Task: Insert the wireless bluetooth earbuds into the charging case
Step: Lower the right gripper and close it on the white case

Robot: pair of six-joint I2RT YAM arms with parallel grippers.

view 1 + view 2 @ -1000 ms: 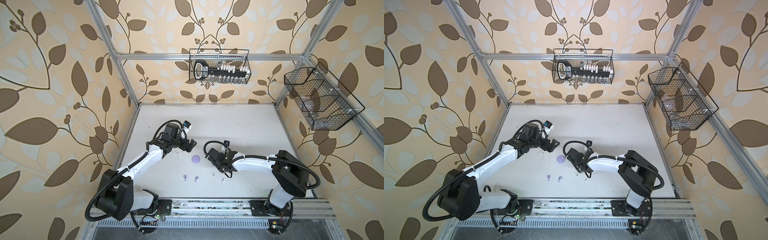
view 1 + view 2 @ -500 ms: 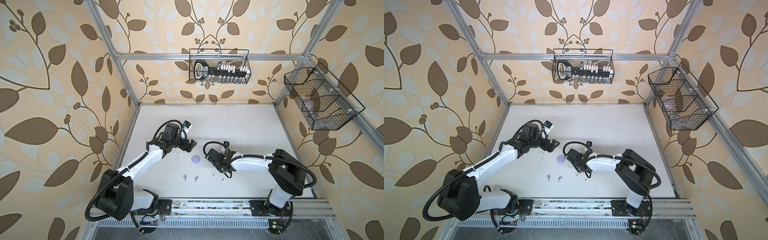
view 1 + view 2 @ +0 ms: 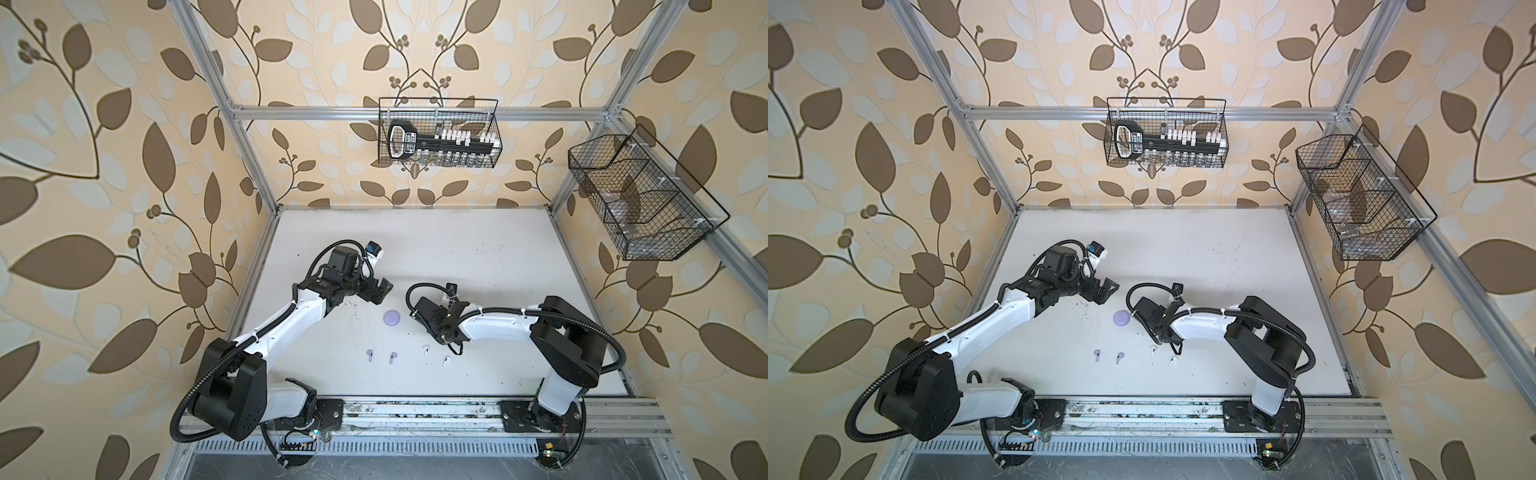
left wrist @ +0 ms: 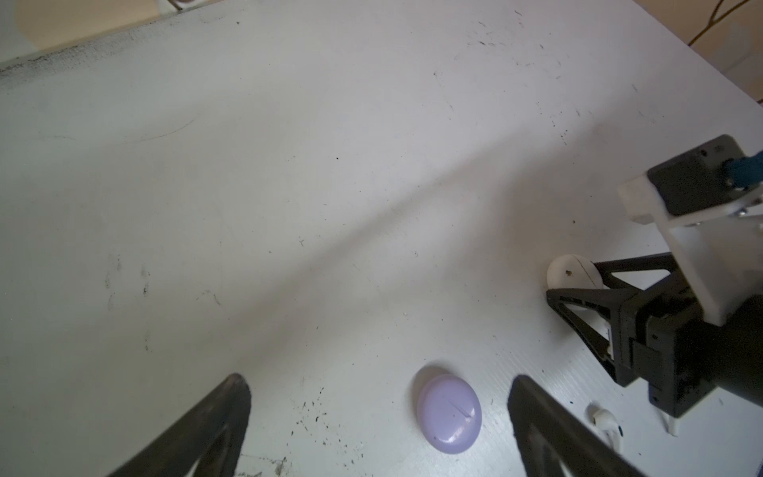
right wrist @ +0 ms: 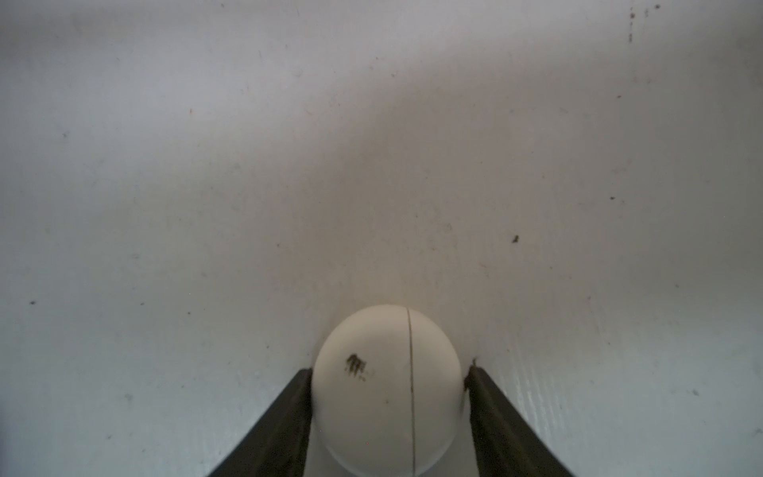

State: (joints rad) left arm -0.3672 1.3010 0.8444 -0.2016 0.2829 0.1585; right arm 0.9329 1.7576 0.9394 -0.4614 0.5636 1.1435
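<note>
1. The fingers [image 5: 285,417] of the right gripper [image 5: 388,369] are pressed against opposite sides of the white charging case [image 5: 386,396], one on each flank, so the case is grasped between them.
2. This case is seen as a smooth, closed round puck with its round face up. A thin seam runs across it and a small dark smudge sits beside the seam. Whether it touches the table [image 3: 478,257] cannot be told.
3. The fingers [image 4: 214,421] of the left gripper [image 4: 377,382] are spread wide and nothing is held.
4. The lavender charging case [image 4: 449,413] is seen lying flat on the table below the gap between the left fingers, nearer one finger than the other. It is closed and glossy, with a short scratch on its lid.
5. Four tiny stemmed earbuds are laid loose on the table, outside both cases and well apart from the left fingers. They are a first lavender earbud [image 3: 369,354], a second lavender earbud [image 3: 392,356], a first white earbud [image 3: 425,351] and a second white earbud [image 3: 446,360]. The white pair lies near the right wrist, behind the right fingertips.
6. The right arm is held low over the table with its forearm nearly level. Its gripper is pointed down at the white case, which is between the right fingertips.
7. The left arm is stretched diagonally from its base, and its gripper is raised above the table and tilted downward.
</note>
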